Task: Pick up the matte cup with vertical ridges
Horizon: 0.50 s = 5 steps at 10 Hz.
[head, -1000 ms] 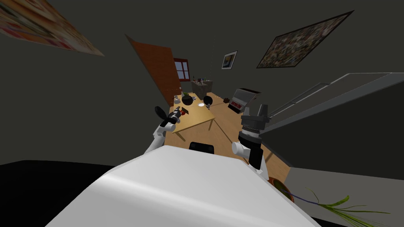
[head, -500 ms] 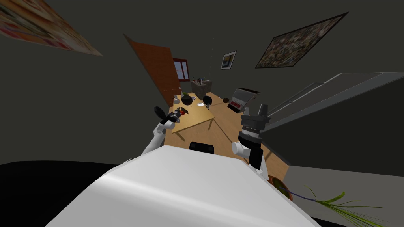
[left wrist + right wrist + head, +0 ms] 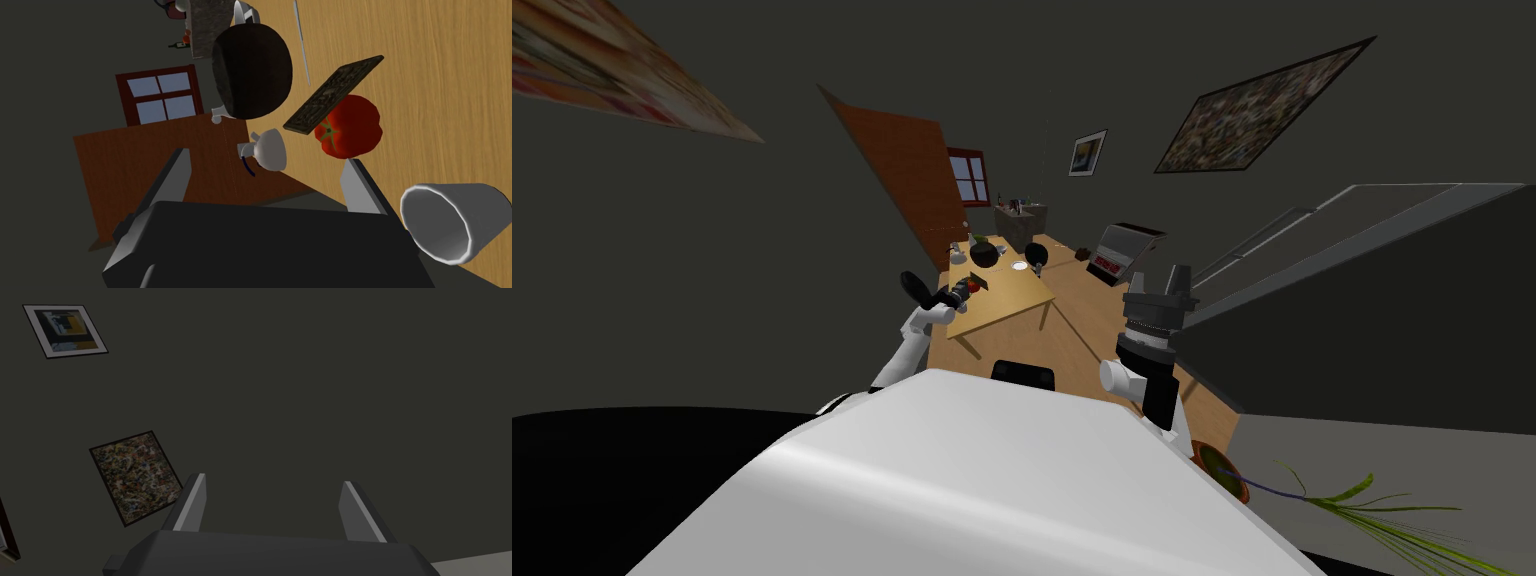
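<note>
Jaws apart, both arms; left by grey cup on wooden table; dark walls.

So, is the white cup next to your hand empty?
Looks empty: the cup turns its open mouth to the left wrist camera, with only bare grey inside.

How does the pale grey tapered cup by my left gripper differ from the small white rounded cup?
The pale grey tapered cup has no handle; the small white rounded cup is bulbous with a stub. The grey cup shows its open mouth, the white cup its outside. The grey cup sits beside the open left gripper, the white cup farther beyond it. Both are pale.
</note>
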{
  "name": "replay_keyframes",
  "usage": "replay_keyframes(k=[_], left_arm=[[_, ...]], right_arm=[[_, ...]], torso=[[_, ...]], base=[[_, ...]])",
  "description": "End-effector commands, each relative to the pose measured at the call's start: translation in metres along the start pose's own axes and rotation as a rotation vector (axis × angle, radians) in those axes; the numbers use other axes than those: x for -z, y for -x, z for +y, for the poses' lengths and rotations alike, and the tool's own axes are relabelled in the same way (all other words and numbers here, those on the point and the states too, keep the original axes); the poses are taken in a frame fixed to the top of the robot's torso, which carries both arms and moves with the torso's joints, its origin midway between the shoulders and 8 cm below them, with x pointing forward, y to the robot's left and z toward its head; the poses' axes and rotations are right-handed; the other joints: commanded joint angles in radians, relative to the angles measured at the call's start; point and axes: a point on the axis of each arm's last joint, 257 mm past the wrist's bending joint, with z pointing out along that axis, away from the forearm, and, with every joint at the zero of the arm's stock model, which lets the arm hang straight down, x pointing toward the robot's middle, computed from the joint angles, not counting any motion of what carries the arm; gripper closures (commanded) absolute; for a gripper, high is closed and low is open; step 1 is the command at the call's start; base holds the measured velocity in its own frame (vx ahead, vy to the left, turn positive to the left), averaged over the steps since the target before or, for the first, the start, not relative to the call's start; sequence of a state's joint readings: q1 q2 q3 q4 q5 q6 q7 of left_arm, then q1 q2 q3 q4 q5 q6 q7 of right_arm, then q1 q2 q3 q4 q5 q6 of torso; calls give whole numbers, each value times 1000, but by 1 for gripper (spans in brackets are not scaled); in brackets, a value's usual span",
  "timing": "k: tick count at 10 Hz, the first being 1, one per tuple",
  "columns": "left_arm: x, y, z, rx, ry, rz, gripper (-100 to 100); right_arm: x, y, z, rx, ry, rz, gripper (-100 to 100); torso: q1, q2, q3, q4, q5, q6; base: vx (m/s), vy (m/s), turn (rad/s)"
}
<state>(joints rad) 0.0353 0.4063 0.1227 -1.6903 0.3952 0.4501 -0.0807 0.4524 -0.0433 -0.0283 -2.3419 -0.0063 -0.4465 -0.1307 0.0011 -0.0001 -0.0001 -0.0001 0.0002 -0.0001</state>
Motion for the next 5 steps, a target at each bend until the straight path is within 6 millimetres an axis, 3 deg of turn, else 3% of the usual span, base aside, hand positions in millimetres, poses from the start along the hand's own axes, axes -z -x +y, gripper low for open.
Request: replay_keyframes(k=[1,4,5], left_arm=[[-1,5,9,-3,37,-1,-100],[-7,18,38,-12,152,-10,-100],[-6,18,39,-12,156,-10,-100]], right_arm=[[0,0,0,0,0,0,0],[0,0,0,0,0,0,0],[0,0,0,0,0,0,0]], torso=[[0,0,0,0,0,0],[0,0,0,0,0,0],[1,0,0,0,0,0]], base=[[0,14,-30],[3,20,-47],[2,23,-32]])
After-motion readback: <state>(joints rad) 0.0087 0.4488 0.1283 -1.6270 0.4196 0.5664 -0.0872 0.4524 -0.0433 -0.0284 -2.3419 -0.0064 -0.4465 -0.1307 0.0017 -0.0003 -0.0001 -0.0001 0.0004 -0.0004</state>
